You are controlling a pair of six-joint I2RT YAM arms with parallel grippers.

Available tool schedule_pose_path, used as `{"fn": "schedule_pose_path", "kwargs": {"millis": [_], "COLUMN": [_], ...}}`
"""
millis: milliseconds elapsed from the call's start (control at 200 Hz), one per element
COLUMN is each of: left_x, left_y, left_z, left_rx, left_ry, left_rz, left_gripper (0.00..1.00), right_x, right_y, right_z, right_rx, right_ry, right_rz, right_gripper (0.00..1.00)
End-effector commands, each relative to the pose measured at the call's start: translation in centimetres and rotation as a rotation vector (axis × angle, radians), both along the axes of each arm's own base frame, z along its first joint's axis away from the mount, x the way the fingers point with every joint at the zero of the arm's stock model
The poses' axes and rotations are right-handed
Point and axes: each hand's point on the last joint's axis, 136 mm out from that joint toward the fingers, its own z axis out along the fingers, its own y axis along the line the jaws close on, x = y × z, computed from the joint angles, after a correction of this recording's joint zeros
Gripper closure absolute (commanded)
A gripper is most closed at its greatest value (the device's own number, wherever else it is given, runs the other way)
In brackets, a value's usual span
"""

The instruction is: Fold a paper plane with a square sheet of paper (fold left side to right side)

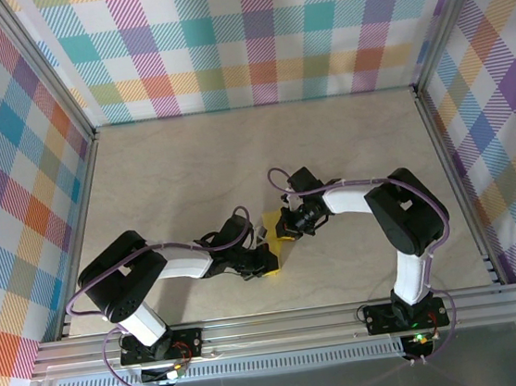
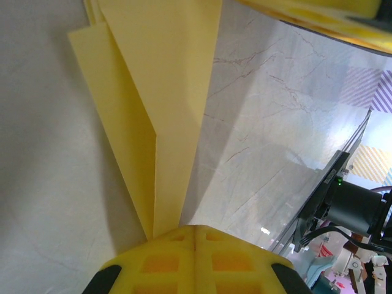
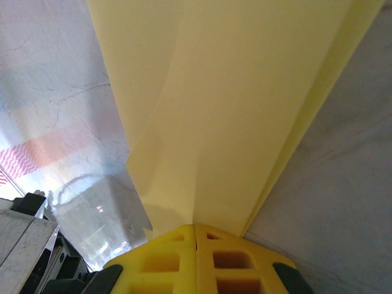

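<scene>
Left wrist view: left pincer point(image 2: 195, 228) closed, clamped on the narrow end of the yellow paper point(image 2: 165, 92); folded layers with one long crease widening away ahead of the tips. Right wrist view: right pincer point(image 3: 196, 225) likewise closed, gripping another edge of that paper; broad creased layers spreading ahead of it. Top external view: both pincers close together near the middle of the worktop point(image 1: 189, 163), paper between them, arms angled inward from either side.

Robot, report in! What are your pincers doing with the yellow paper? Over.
Left pincer shut on folded yellow paper. Right pincer shut on it too. Nothing blocking.
</scene>
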Motion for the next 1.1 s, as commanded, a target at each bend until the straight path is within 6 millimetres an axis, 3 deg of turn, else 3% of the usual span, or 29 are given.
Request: {"fn": "schedule_pose_path", "kwargs": {"millis": [0, 200, 450, 750, 1095], "left_x": [-1.6, -2.3, -2.5, -2.8, -3.4], "left_y": [1.6, 2.4, 2.6, 2.8, 2.9], "left_z": [-2.1, -3.0, -3.4, -3.6, -3.0], "left_rx": [0.081, 0.108, 0.108, 0.12, 0.12], "left_ry": [0.039, 0.046, 0.052, 0.052, 0.049], "left_rz": [-0.008, -0.005, -0.002, -0.006, -0.02], "left_gripper": [1.0, 1.0, 1.0, 1.0, 1.0], "right_x": [-1.2, 0.0, 1.8, 2.2, 0.5], "right_y": [-1.4, 0.2, 1.2, -0.4, -3.0], "right_z": [-1.2, 1.2, 1.8, -0.9, -4.0], "right_rx": [-0.065, 0.049, 0.086, -0.019, -0.19], "right_ry": [0.02, -0.05, -0.096, -0.064, 0.031], "right_rz": [-0.016, -0.027, -0.023, -0.031, -0.028], "right_gripper": [1.0, 1.0, 1.0, 1.0, 1.0]}}
